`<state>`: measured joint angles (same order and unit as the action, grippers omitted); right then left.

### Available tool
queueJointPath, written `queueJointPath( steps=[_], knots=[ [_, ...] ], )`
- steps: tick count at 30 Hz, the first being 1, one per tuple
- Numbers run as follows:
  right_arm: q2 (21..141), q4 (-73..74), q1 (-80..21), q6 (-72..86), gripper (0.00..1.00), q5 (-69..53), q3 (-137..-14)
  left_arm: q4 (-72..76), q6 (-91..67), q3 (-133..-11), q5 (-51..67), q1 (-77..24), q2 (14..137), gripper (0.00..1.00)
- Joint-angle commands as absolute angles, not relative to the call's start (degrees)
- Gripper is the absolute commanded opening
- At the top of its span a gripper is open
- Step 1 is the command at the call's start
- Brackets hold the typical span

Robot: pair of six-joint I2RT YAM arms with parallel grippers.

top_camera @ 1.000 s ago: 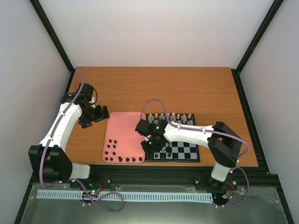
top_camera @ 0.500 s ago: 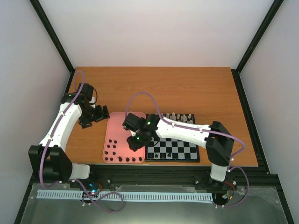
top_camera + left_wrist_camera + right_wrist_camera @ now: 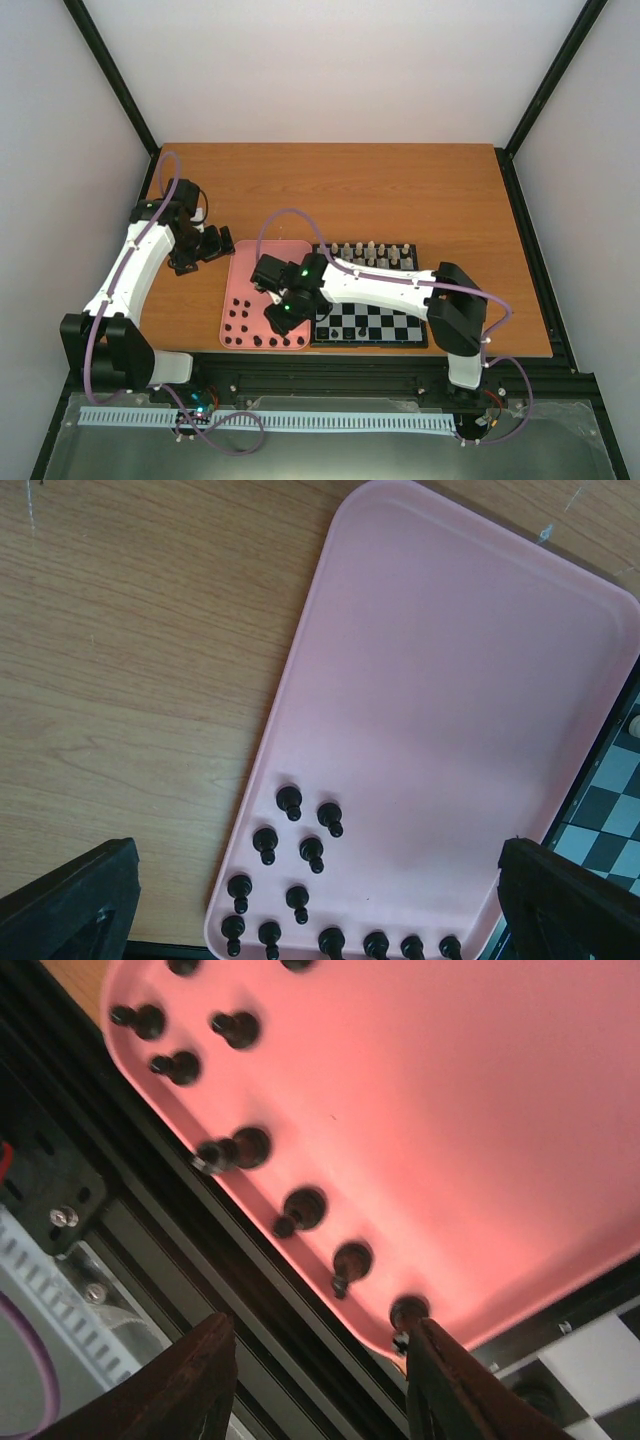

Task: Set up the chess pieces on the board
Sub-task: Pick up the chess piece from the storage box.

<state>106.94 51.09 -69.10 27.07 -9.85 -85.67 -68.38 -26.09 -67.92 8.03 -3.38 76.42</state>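
The left claw is hovering over the counter, fingers spread wide, gripping nothing. The chess pieces, tiny, black and round-headed, are sitting clustered in the near left corner and along the near edge of the pink tray. The right claw is hanging open and empty above that edge. The board, black-and-pale checked, is sitting just right of the tray.
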Motion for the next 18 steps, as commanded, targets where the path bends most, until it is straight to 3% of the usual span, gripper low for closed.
queueJointPath(
  steps=[1, 18],
  knots=[
    [110.47, 53.07, -70.99, 23.81, 0.48, -9.84, -92.56, -67.6, -25.31, -67.53, 8.47, -2.9, 74.95, 1.0],
    [124.24, 54.56, -74.33, 21.31, 0.47, -12.08, -104.88, -68.92, -27.11, -70.95, 6.86, -2.82, 77.06, 1.0]
  ],
)
